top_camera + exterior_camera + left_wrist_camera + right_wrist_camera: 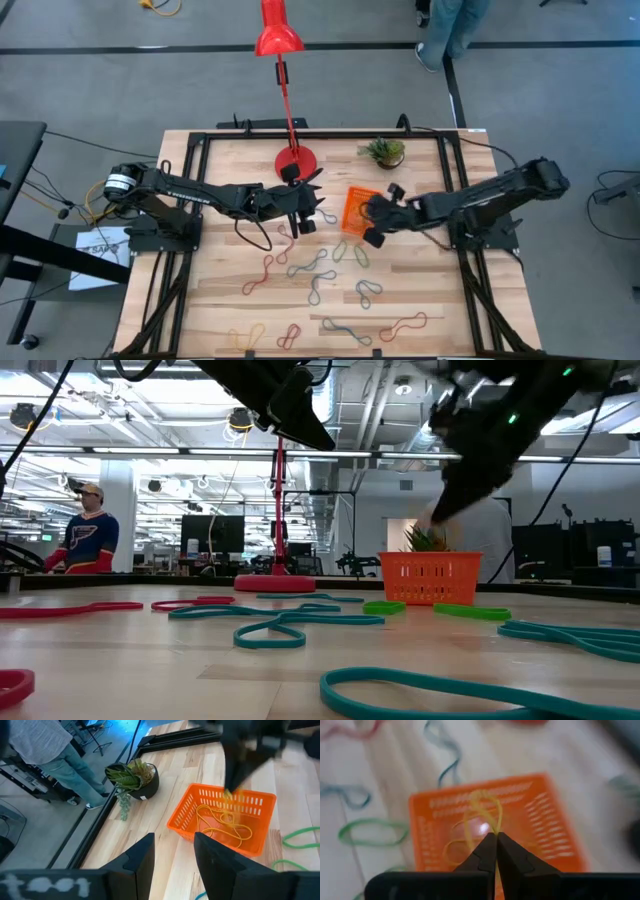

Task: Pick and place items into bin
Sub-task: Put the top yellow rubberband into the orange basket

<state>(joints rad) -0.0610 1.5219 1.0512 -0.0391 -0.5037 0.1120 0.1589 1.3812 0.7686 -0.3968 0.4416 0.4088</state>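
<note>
The orange bin [356, 210] sits on the table right of the red lamp base, and it also shows in the low view [430, 578]. My right gripper [495, 839] hovers over the bin, shut on a yellow band [479, 812]. In the left wrist view the right gripper [239, 767] stands above the bin [260, 802] with the yellow band [220, 822] trailing into it. My left gripper [174, 847] [305, 215] is open and holds nothing, just left of the bin. Red [258, 275], teal [310, 265] and green [360, 253] bands lie flat on the table. My right gripper pinches the yellow band's upper end [496, 826] between its two fingertips, coming from above and slanting down. The band hangs slack below the fingers, and another yellow band lies on the bin's floor.
The red lamp's base [295, 160] and the potted plant [385, 150] stand behind the bin near the far edge. Several more bands lie toward the near edge [400, 325]. A person [90, 530] stands in the room beyond the table.
</note>
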